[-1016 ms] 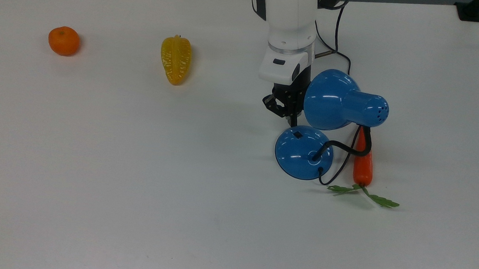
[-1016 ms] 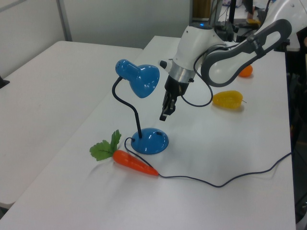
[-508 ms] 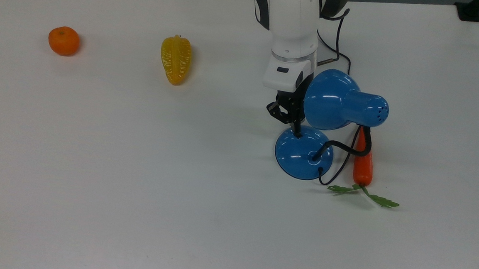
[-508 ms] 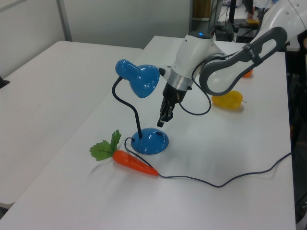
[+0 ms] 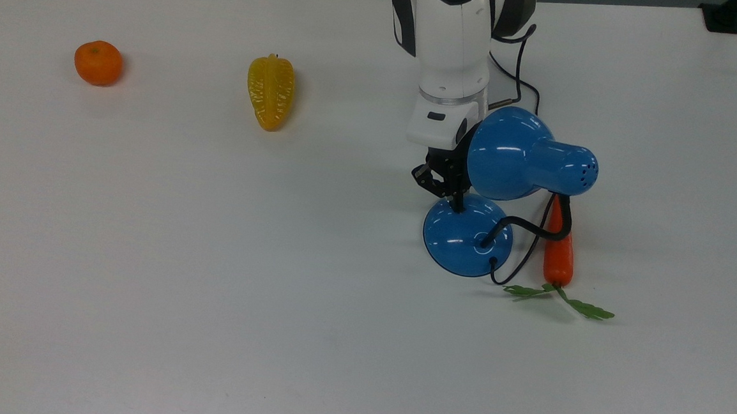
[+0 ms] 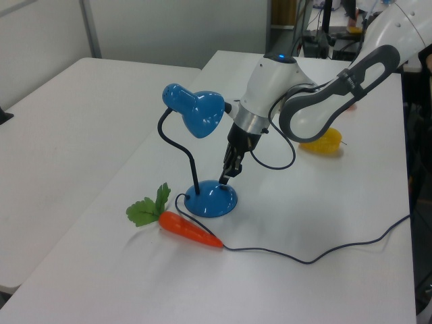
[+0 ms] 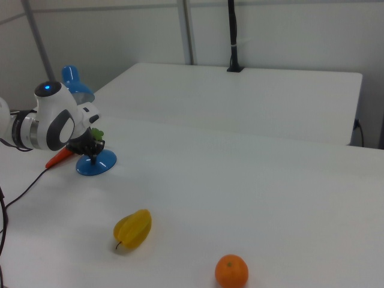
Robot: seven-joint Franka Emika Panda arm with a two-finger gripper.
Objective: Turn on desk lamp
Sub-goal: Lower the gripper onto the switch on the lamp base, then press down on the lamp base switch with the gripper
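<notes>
The desk lamp stands on the white table, its glossy blue shade (image 5: pixel 512 155) leaning over its round blue base (image 5: pixel 467 238) on a black bendy neck (image 5: pixel 533 228). My gripper (image 5: pixel 456 205) points down with its fingers together, and its tip rests on the base's far edge, covering the spot where the small switch sits. The left view has the gripper (image 6: pixel 222 180) touching the top of the base (image 6: pixel 211 200) just under the shade (image 6: pixel 196 111). From the right view, the gripper (image 7: pixel 91 153) stands over the base (image 7: pixel 96 164).
An orange carrot (image 5: pixel 559 254) with green leaves lies right beside the base, under the neck. The black cord (image 6: pixel 317 255) trails across the table. A yellow starfruit (image 5: pixel 270 92) and an orange (image 5: pixel 98 62) lie far off toward the top view's left.
The gripper has come down and moved toward the lamp base; its tip, a second ago hanging above the base's edge, now rests on the switch spot. The lamp has not moved.
</notes>
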